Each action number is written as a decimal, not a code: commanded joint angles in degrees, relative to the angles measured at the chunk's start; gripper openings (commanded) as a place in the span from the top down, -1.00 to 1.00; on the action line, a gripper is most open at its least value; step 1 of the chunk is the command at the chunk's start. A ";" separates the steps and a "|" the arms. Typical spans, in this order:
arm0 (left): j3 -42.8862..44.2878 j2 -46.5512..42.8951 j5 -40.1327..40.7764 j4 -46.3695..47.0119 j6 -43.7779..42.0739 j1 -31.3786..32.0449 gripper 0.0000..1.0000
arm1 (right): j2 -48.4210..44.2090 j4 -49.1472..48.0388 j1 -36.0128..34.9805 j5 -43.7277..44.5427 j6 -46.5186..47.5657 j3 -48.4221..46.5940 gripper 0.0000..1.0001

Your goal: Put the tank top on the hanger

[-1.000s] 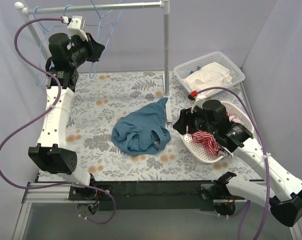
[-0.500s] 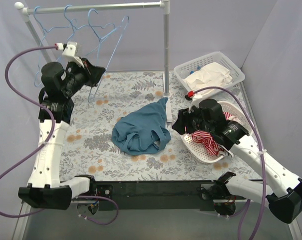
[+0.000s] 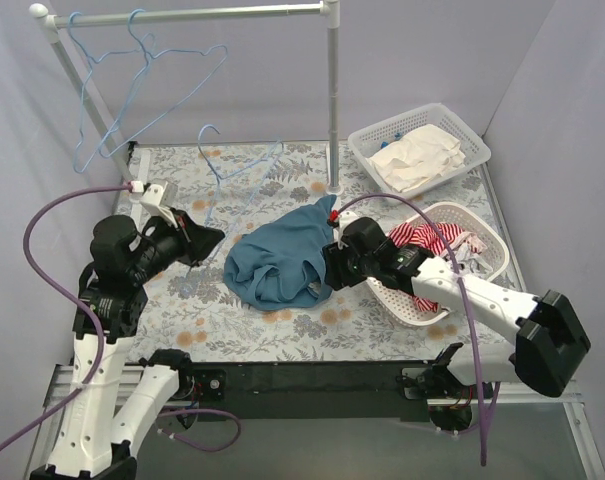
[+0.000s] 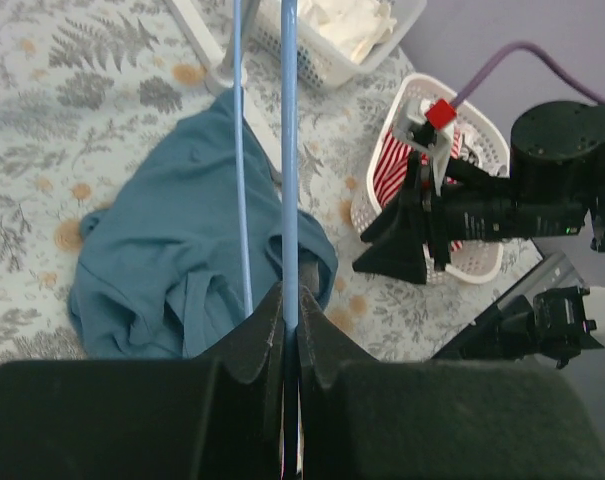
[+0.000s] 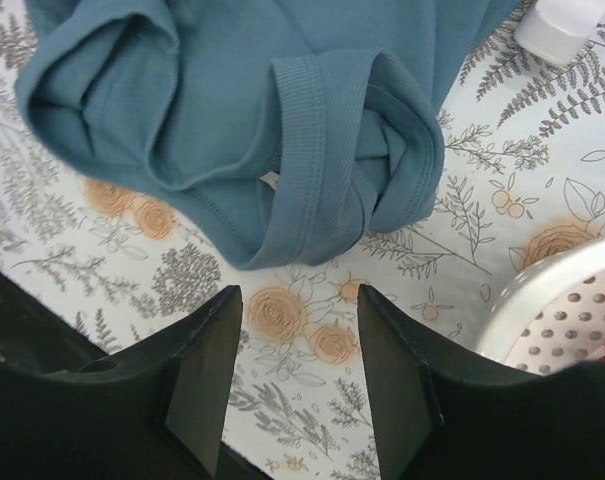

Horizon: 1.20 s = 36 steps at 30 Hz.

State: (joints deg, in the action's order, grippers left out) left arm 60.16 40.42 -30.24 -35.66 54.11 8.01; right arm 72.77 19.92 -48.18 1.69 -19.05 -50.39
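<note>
The tank top (image 5: 232,110) looks limp and light: pinch its ribbed hem (image 5: 304,170) with your right gripper (image 5: 299,300), jaws apart; left gripper (image 4: 290,300) clamps the hanger (image 4: 289,150)

The tank top (image 3: 282,262) is plain teal-blue, the hanger (image 4: 289,150) light blue. The table (image 3: 232,320) is white, patterned with grey ferns and orange blooms. One garment (image 3: 422,238) is red-and-white striped; baskets (image 3: 468,128) and cloths (image 3: 417,158) white; cable (image 4: 494,62) purple.
</note>
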 commanded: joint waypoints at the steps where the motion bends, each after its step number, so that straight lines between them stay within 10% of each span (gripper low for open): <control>1: -4.43 -2.36 2.73 -6.79 2.40 1.57 1.00 | 5.00 -4.90 -1.73 4.98 1.38 -4.53 -0.15; 14: -6.30 -9.22 8.87 -18.12 8.20 5.96 1.00 | 14.76 -2.17 -6.48 14.83 3.40 -9.81 -0.14; 25: 0.57 -5.36 9.50 -29.28 9.00 16.58 1.00 | 16.00 1.35 -6.57 24.85 4.46 -12.01 0.72; 36: -0.39 -2.19 5.63 -28.50 7.33 21.61 1.00 | 14.16 2.93 -6.22 25.03 3.67 -15.09 0.92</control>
State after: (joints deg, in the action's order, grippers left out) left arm 59.35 37.85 -22.24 -64.47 62.61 29.30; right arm 89.54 22.22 -54.50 24.95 -14.92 -62.72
